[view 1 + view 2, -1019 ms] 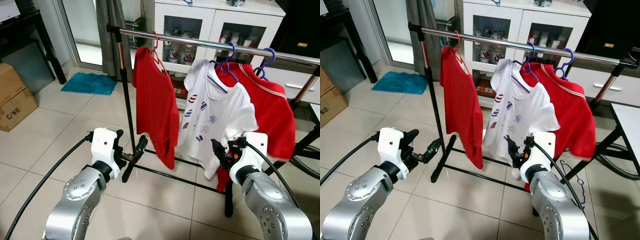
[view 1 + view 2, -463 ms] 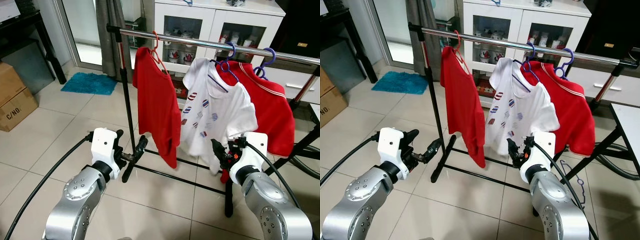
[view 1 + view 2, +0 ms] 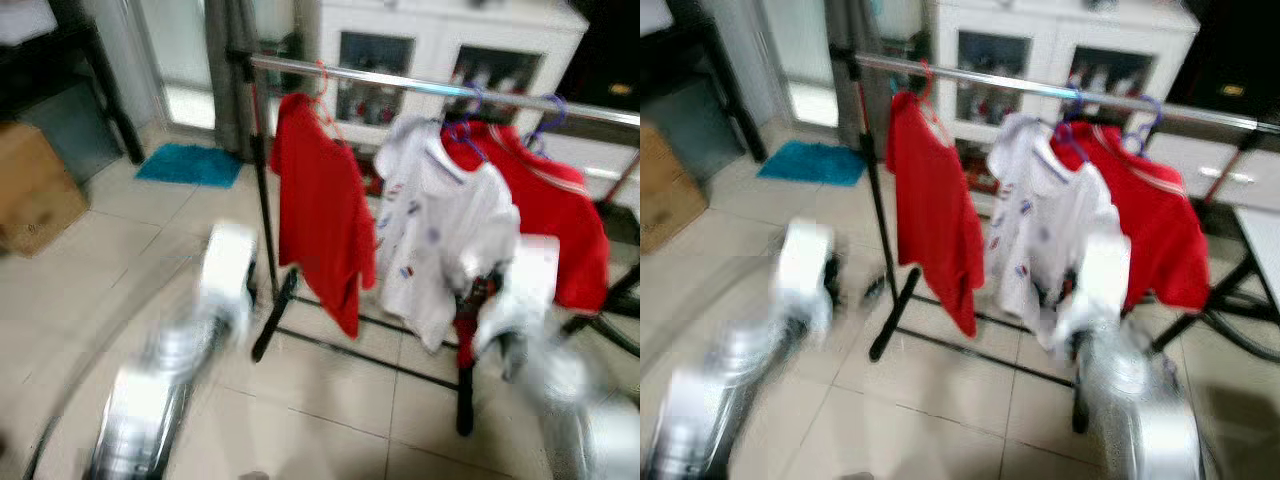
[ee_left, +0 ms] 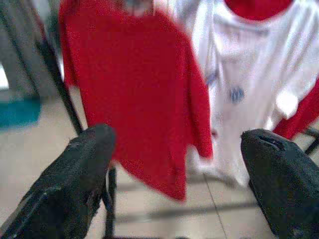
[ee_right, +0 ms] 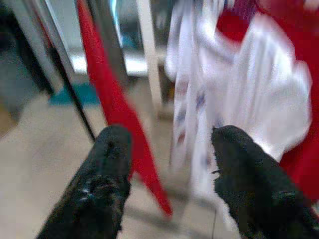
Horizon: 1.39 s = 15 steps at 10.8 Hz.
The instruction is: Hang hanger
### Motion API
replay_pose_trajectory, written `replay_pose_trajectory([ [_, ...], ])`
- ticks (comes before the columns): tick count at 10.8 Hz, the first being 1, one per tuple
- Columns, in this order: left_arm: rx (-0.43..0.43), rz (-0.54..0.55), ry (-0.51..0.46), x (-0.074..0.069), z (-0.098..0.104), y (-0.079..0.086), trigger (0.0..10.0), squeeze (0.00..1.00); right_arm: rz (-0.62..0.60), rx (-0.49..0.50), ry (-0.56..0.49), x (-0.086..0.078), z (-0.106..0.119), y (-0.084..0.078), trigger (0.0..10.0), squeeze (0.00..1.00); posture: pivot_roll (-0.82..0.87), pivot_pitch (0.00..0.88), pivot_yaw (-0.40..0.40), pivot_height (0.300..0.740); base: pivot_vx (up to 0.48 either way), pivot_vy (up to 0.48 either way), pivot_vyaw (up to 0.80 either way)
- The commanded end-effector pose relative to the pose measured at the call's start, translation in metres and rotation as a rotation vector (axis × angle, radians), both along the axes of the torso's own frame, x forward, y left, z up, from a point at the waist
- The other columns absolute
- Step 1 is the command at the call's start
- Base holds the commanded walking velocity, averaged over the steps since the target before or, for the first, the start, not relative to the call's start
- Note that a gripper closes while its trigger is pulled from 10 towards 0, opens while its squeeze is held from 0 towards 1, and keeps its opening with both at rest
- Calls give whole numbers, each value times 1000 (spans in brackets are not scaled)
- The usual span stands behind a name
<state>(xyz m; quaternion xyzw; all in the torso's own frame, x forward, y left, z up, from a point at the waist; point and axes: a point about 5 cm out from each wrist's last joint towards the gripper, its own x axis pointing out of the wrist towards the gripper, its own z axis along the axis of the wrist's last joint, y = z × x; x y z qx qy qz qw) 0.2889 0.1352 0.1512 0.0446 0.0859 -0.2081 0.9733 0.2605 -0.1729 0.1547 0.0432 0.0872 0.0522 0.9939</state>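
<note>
Already three hangers hook over the rail (image 3: 400,80): a red hanger (image 3: 322,82) carrying a red shirt (image 3: 318,225) near the left post, a purple hanger (image 3: 462,125) carrying a white printed shirt (image 3: 440,240), and a second purple hanger (image 3: 548,110) carrying another red garment (image 3: 555,225) behind it. Both arms are held low before the rack, blurred. The left end effector (image 4: 177,174) is spread wide and holds nothing; the right end effector (image 5: 169,184) is likewise released and empty. With all three garments apparently hung, the sensible move is probably to draw back straight, keeping both arms clear of the hems so nothing drags a hanger along the rail. Behind stands one white cabinet (image 3: 450,40); one blue mat (image 3: 190,165) and one cardboard box (image 3: 35,195) lie on the floor.
</note>
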Motion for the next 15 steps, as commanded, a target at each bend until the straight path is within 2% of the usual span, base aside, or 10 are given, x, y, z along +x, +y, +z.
replay_pose_trajectory([
  [1, 11, 9, 61, -2, -14, 0, 10000, 1000, -5, 4, 56, -1, -13, 0, 10000, 1000, 20, 0, 23, 740, 0, 0, 0],
  [5, 25, 33, 8, 2, -8, 2, 10000, 1000, 10, 35, 0, 2, -4, -1, 10000, 1000, 35, 0, 26, 740, 0, 0, 0],
  [6, 5, 74, -91, 0, -2, 4, 10000, 1000, -53, 30, -19, 5, -1, -6, 10000, 1000, 38, 0, 28, 740, 0, 0, 0],
  [7, 10, 61, -45, -5, -6, 4, 10000, 1000, -108, 44, -24, 4, 0, -11, 10000, 1000, 43, 0, 40, 740, 0, 0, 0],
  [8, 8, 70, -64, -10, -3, 5, 10000, 1000, -98, 90, -22, 0, 0, -8, 10000, 1000, 47, 0, 46, 740, 0, 0, 0],
  [9, -20, 88, -91, -12, 2, 3, 10000, 1000, -96, 32, -47, -3, 2, -6, 10000, 1000, 49, 0, 50, 740, 0, 0, 0],
  [11, -78, 66, -157, -12, 14, -1, 10000, 1000, -122, -177, -127, -4, 7, -8, 10000, 1000, 63, 0, 55, 740, 0, 0, 0],
  [12, -80, 82, -171, -12, 17, 3, 10000, 0, -124, -174, -237, -1, 14, -4, 10000, 0, 56, 0, 65, 740, 0, 0, 0],
  [13, -48, 86, -164, -12, 16, 4, 10000, 0, -46, -55, -198, -2, 14, 5, 10000, 0, 58, 0, 70, 740, 0, 0, 0],
  [15, -51, 71, -188, -10, 21, 3, 10000, 0, 33, 62, -230, -2, 13, 16, 10000, 0, 73, 0, 61, 740, 127, 0, 0],
])
